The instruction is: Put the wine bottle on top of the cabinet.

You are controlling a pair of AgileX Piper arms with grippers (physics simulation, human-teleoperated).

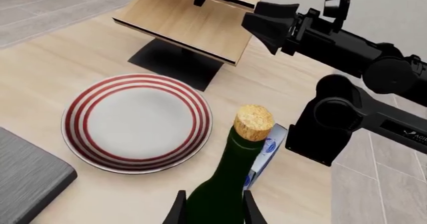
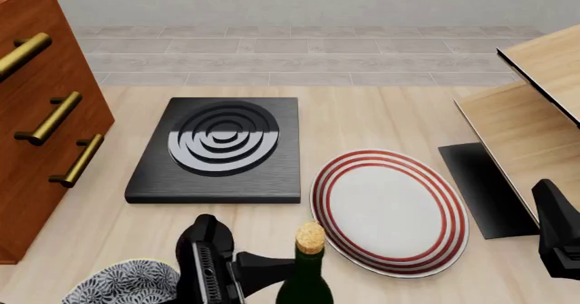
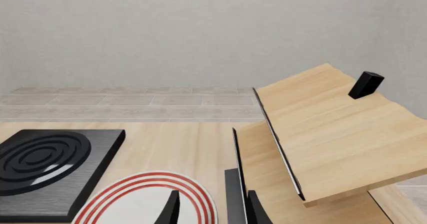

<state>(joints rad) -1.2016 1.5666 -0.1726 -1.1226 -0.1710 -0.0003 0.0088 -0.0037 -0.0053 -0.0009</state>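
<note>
L hand [image 1: 212, 206] clenched on the wine bottle [image 2: 305, 275]: in the L wrist view both fingers sit flush against the green glass on either side, below the neck. Bottle upright, cork [image 1: 253, 122] on top, at the near edge of the desk [image 2: 363, 121] in front view, btwn the patterned bowl [image 2: 122, 283] and the red-striped plate [image 2: 390, 210]. Can't tell if the bottle base is on the desk or lifted, it's cut off by the frame.

Cabinet [image 2: 41, 114] is at the far left of front view, brass bar handles [image 2: 53, 117] facing the desk, well apart from the bottle. Only a corner of its top shows.

Black induction-style hob [image 2: 220, 149] w/ concentric rings sits btwn cabinet and plate, farther back than the bottle. Plate just right of the bottle, not touching as far as I can see.

Light-wood shelf unit [image 2: 530, 124] on the right, on a black base [image 2: 479, 188]. Small black knob [image 3: 365, 84] sits on the upper shelf board in the R wrist view.

R hand [image 3: 210, 209] low at the right edge of front view, near the shelf base. R wrist view shows 2 finger tips w/ a gap btwn them and nothing held, so released. A small blue/white item [image 1: 269, 151] shows behind the bottle neck in the L wrist view, can't ID it.
</note>
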